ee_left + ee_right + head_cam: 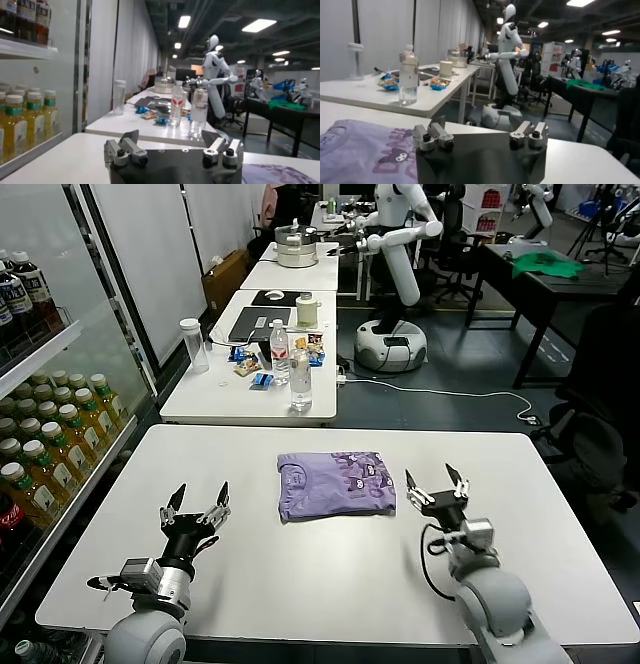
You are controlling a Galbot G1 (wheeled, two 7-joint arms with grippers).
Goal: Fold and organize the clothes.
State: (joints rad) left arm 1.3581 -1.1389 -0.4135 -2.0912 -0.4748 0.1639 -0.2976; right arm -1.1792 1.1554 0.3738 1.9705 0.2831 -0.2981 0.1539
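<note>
The lavender T-shirt point(335, 484) lies folded into a rectangle on the white table point(300, 584), dark print facing up. A corner of it shows in the left wrist view point(285, 175) and its printed side in the right wrist view point(365, 150). My left gripper point(197, 497) is open and empty, raised over the table's near left, well left of the shirt. My right gripper point(433, 480) is open and empty, just right of the shirt's right edge. Neither touches the shirt.
A second white table point(250, 384) behind holds water bottles point(300, 379), a clear cup point(194, 344), snacks and a laptop. A drinks fridge point(50, 414) stands at the left. Another robot point(395, 274) and a dark desk with a green cloth point(545, 264) are farther back.
</note>
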